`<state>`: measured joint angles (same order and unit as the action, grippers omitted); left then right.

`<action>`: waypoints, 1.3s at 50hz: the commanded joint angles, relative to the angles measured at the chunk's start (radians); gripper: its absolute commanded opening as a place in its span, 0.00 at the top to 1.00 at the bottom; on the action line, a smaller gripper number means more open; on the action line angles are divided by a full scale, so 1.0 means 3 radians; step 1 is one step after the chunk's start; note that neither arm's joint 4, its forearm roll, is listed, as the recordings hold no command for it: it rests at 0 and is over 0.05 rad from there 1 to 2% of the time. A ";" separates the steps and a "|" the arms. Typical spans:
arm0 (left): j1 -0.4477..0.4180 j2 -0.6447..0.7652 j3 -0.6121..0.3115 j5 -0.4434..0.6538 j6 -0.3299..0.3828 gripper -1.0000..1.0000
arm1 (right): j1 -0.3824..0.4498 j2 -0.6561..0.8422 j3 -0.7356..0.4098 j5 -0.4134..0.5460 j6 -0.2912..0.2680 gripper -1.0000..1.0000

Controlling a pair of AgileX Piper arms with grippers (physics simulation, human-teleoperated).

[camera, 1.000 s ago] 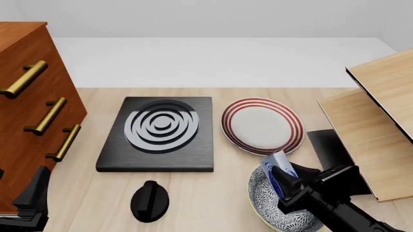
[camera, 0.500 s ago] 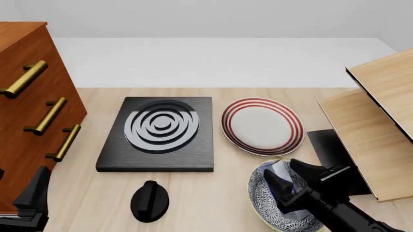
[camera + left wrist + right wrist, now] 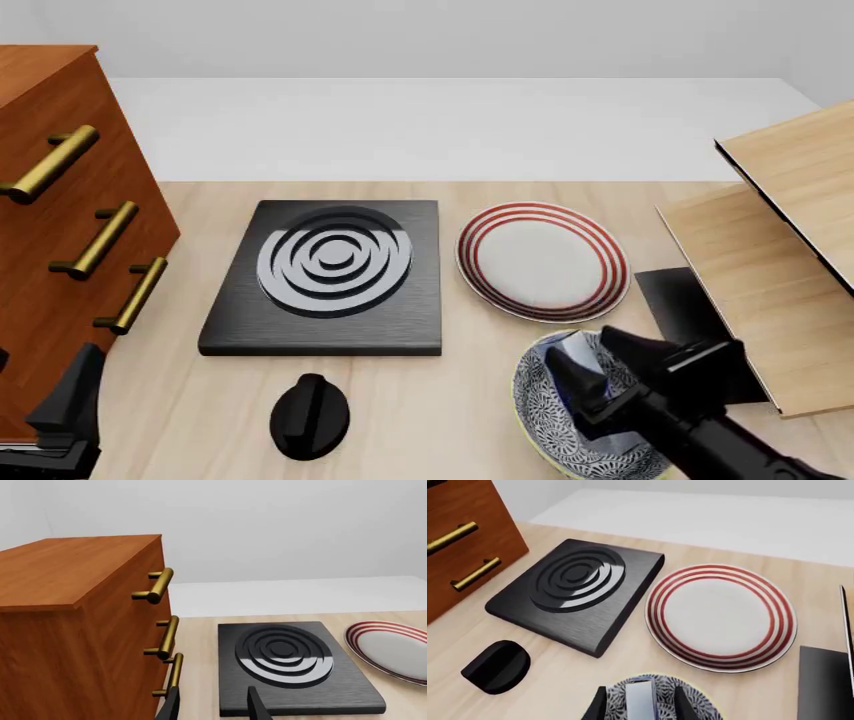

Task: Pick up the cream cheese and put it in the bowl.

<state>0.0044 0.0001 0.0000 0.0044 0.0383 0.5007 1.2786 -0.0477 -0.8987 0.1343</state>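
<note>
Since 1.0 s ago the cream cheese point(image 3: 577, 352) has dropped from raised between the fingers into the bowl point(image 3: 541, 400), where it lies against the patterned wall. The right gripper point(image 3: 594, 365) hangs just above, jaws released. The left gripper point(image 3: 212, 705) idles open, well apart, near the drawer cabinet point(image 3: 60, 230).

The right arm reaches in from the lower right, its gripper point(image 3: 597, 366) spread open and empty — fingers point(image 3: 683, 703) parted, pointing forward and down. The left gripper point(image 3: 60, 420) sits low at the near left corner — its fingers point(image 3: 255, 703) apart.
</note>
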 commanded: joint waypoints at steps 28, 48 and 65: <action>-0.0020 0.0000 0.0000 -0.0025 0.0003 0.00 | -0.0010 -0.1898 -0.0373 0.1901 -0.0126 0.00; -0.0055 0.0000 0.0000 -0.0025 -0.0007 0.00 | 0.0007 -0.3168 -0.0624 0.3198 -0.0240 0.00; -0.0108 0.0000 0.0000 -0.0044 -0.0011 0.00 | -0.0070 -0.4082 -0.0679 0.4126 -0.0246 0.00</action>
<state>-0.0186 0.0001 -0.0001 -0.0058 0.0356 0.4922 0.2128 -0.2381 0.1780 0.0673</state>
